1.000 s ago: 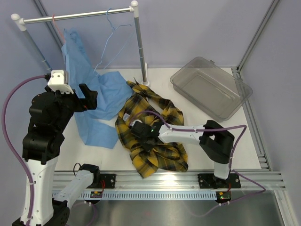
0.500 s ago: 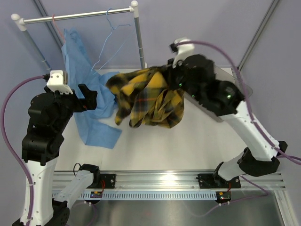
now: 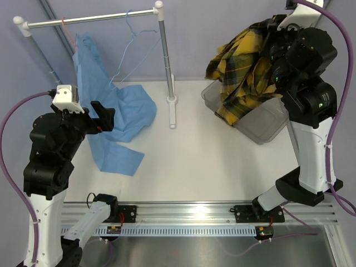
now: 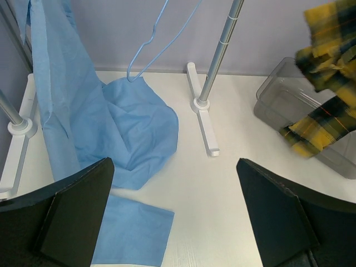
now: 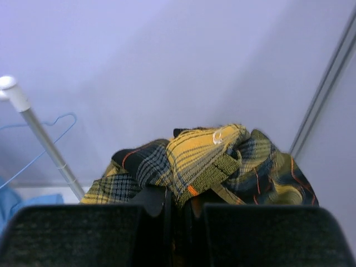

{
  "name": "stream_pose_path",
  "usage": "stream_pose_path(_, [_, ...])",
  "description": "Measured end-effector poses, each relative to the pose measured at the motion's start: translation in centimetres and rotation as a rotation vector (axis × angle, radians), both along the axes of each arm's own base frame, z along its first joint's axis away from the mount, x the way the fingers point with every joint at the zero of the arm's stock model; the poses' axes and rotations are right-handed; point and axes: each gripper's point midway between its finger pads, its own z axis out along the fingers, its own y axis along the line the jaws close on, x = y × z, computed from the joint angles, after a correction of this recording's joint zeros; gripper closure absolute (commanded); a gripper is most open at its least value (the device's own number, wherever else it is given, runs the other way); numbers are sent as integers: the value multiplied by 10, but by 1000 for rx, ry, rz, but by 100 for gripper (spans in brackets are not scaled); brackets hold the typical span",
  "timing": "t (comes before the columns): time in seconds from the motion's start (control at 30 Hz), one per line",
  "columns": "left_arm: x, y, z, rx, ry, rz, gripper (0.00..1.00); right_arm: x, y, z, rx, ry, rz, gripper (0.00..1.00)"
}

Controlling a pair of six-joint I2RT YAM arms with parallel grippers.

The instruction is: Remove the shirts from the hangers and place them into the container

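The plaid shirt (image 3: 242, 78) hangs bunched below the right gripper (image 5: 181, 214), which is clamped on its top folds, hem in the air above the container (image 3: 270, 133). Lowering before release should keep the cloth inside the rim. The left gripper (image 4: 174, 214) hovers spread wide, empty, the blue shirt (image 4: 128, 128) just ahead.

Right of the rack post (image 3: 165, 55), plaid shirt (image 3: 245, 72): yellow and black checks, thin orange-red lines through the weave, olive where the yarns cross. Left of the post, plain shirt (image 3: 111, 117): even light blue. Just left of the post, wire hanger (image 3: 134, 32): light blue. Far left of the post, second hanger (image 3: 68, 32): red-pink. Right of the post, container (image 3: 272, 125): clear, grey tint. Post itself: silver, white cap and foot. Table (image 3: 211, 161): white.
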Motion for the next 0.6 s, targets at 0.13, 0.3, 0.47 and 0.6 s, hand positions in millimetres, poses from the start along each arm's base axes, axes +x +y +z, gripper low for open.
stream_pose_path(0.13, [-2, 0, 1, -2, -6, -2, 1, 5, -21, 18, -20, -59, -66, 100])
stream_pose_path(0.3, [-2, 0, 1, -2, -7, -3, 1, 21, -49, 32, -30, -119, -142, 100])
stream_pose_path(0.47, [-2, -2, 2, -6, -6, -11, 1, 47, -56, 32, -49, -141, -159, 100])
stream_pose_path(0.6, [-3, -3, 2, -13, -5, -16, 1, 60, -50, 41, -77, -194, -140, 100])
